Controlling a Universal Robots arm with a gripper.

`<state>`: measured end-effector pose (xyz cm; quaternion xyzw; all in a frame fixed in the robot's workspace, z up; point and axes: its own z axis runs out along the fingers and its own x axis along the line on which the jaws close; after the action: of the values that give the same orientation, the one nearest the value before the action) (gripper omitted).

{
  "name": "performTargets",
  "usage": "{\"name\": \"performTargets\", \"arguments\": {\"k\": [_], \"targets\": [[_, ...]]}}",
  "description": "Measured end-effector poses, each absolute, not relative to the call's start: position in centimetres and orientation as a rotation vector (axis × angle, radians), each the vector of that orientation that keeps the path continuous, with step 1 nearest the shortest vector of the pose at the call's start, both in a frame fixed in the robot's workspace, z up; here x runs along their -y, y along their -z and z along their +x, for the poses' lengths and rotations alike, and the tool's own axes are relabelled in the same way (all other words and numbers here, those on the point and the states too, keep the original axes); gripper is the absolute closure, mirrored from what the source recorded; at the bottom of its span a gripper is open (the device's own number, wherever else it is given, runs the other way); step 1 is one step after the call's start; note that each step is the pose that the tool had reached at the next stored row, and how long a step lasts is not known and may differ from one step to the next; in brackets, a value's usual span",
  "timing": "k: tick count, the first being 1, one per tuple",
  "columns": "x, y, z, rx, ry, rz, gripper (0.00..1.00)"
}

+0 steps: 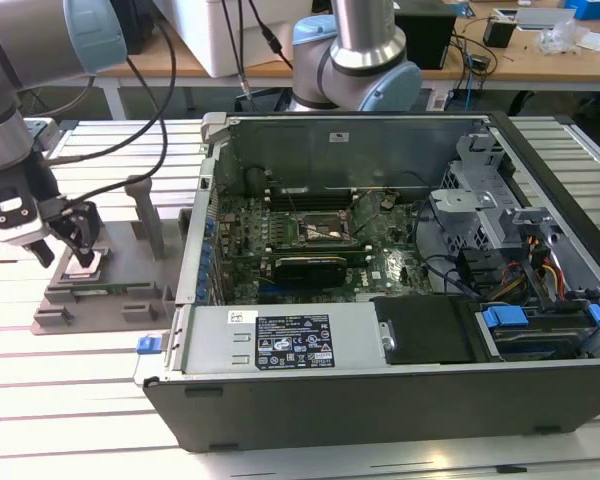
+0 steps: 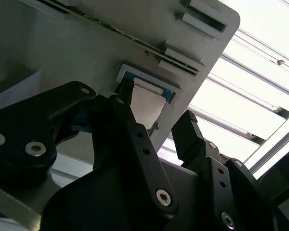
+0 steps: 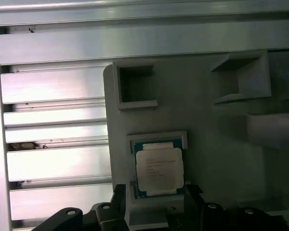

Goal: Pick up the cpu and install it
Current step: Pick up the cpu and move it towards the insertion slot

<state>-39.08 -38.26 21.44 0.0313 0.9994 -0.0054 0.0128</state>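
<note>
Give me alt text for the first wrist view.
The cpu lies flat in a square recess of the grey fixture block, with the open gripper straddling one end of it. A slatted metal table lies alongside.

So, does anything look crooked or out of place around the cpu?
Nothing stands out. The cpu lies flat and square in its recess on the grey fixture, with the open gripper straddling it.

a robotics lab: an open grey metal computer case (image 1: 380, 330) lies on a ribbed aluminium surface (image 1: 70, 390), with a grey blue-jointed robot arm (image 1: 355, 60) and cable-strewn wooden desks (image 1: 500, 65) at 12 o'clock.
</note>
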Motion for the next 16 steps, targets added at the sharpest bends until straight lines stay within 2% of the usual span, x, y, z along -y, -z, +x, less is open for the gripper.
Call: {"name": "performTargets", "arguments": {"k": [16], "targets": [[36.6,-19.5,-38.7,-3.115,0.016,-0.059,0.40]]}}
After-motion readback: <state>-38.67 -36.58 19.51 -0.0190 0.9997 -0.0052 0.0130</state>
